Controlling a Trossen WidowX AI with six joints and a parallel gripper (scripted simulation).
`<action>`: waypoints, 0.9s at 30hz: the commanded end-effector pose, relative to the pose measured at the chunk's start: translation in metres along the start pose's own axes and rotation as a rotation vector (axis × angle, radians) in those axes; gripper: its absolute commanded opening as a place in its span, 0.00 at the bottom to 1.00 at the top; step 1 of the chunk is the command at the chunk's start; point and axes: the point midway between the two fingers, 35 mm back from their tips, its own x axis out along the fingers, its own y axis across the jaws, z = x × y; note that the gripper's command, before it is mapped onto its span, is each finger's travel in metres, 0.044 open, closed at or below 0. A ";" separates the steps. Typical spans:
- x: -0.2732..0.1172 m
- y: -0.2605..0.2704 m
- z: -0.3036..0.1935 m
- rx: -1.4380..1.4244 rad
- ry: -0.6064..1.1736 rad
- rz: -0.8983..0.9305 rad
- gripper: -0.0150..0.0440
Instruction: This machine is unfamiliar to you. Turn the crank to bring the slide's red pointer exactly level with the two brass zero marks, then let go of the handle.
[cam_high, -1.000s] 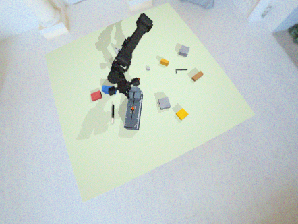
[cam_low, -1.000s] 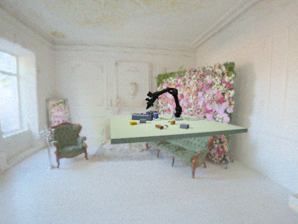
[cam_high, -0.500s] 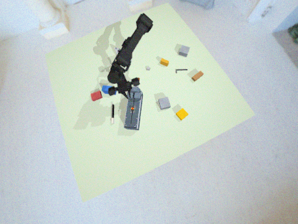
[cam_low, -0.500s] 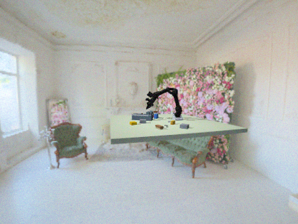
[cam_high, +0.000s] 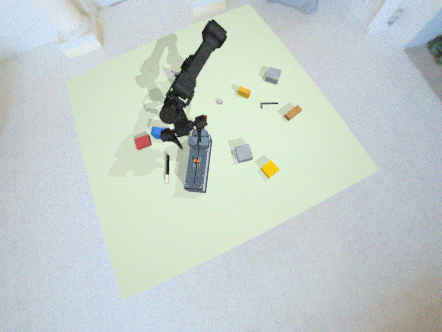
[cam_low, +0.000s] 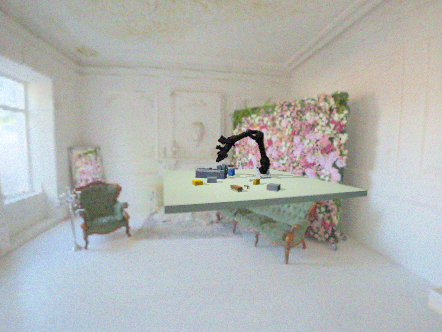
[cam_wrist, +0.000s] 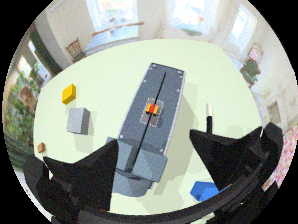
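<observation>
Gripper (cam_high: 190, 145) (cam_low: 219, 152) (cam_wrist: 154, 136) is wide open, holding nothing; in the wrist view, the gray machine (cam_high: 196, 176) (cam_low: 210, 173) (cam_wrist: 162, 86) runs far from between its fingers; the red pointer (cam_high: 197, 161) (cam_wrist: 152, 108) sits midway along it.

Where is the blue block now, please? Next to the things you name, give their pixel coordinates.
In the top view, the blue block (cam_high: 158, 132) (cam_wrist: 204, 191) (cam_low: 231, 171) lies left of the grey machine (cam_high: 196, 175) (cam_wrist: 170, 82) (cam_low: 202, 173), just beside the red block (cam_high: 143, 142).

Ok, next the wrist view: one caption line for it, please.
Open hand above the slide machine, its red pointer between brass marks.
</observation>
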 end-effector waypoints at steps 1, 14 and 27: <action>0.000 0.000 0.000 0.000 0.000 0.000 0.87; 0.000 0.000 0.000 0.000 0.000 0.000 0.29; 0.000 0.000 0.000 0.000 0.000 0.000 0.25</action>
